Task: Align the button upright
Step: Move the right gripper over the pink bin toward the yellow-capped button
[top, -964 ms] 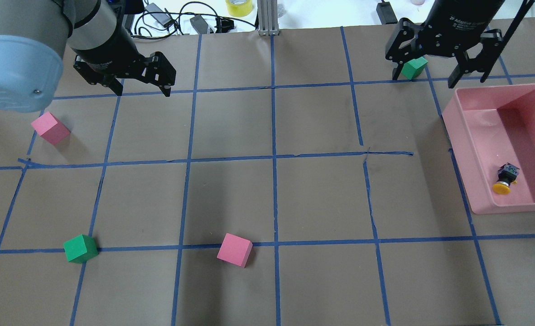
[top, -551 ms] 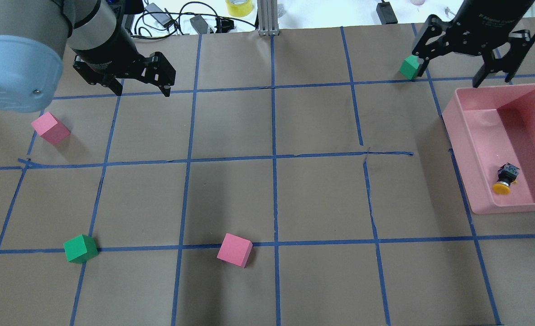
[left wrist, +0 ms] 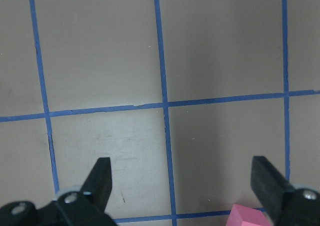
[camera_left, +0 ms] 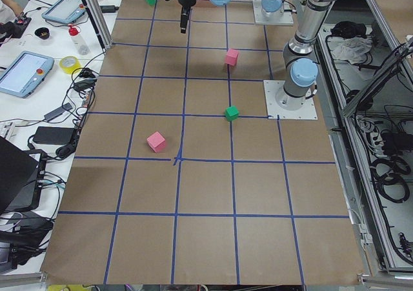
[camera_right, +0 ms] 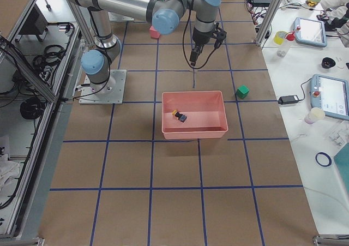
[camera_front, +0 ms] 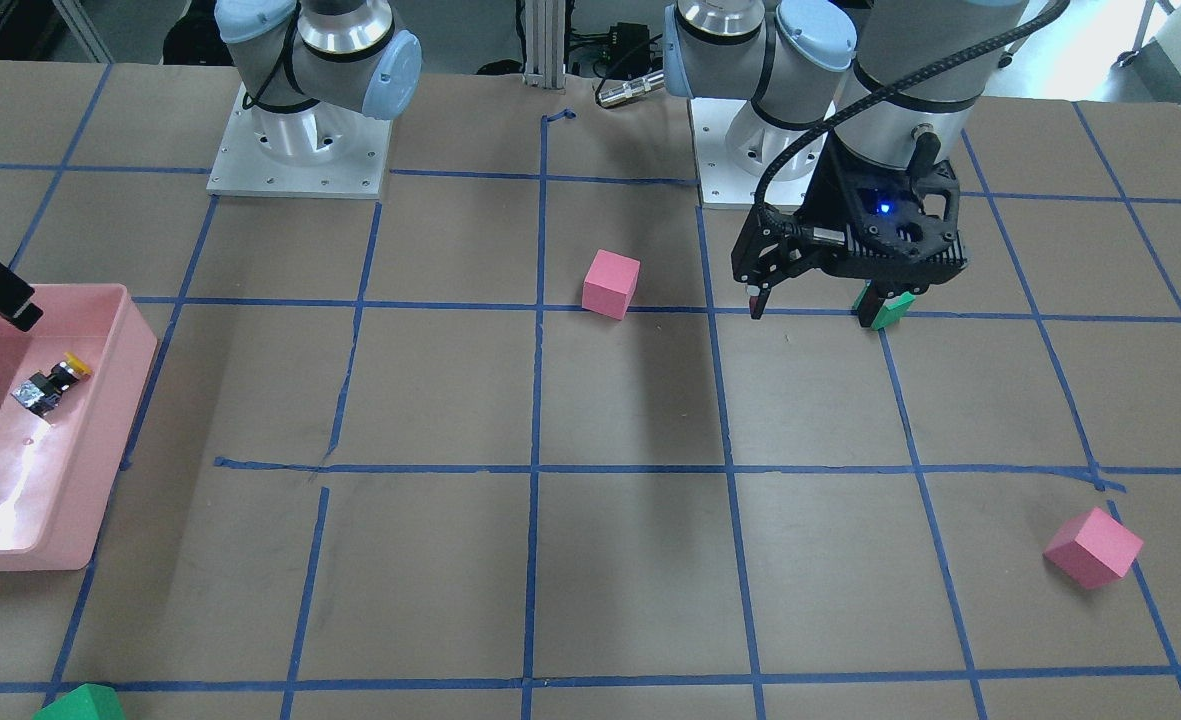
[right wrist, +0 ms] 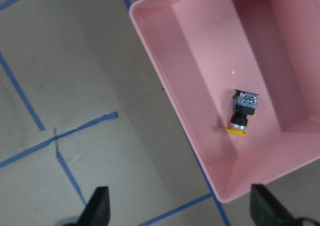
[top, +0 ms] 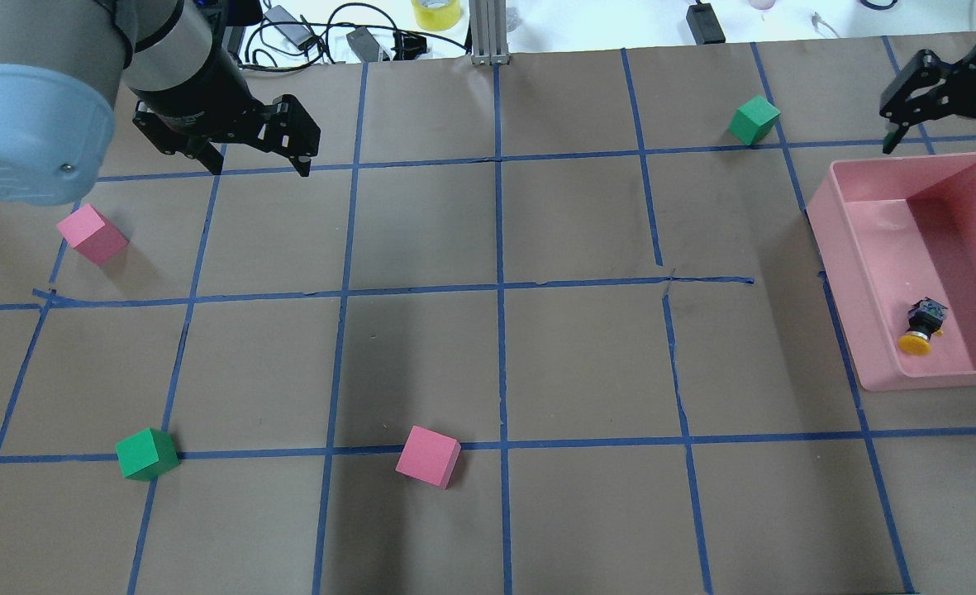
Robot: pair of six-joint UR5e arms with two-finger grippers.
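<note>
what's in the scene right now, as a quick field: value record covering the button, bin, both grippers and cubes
button: lying on its side on the bin floor, yellow cap towards the bin's near wall, not upright
pink bin: on the table's right side, holds only the button
right gripper: open, empty, in the air by the bin's far end, clear of the button
left gripper: open, empty, over the table's far left
pink cubes: two, on the table
green cubes: two, on the table
task state: button not yet grasped

A robotics lab: grid-taped table, teach pendants, loose cables.
</note>
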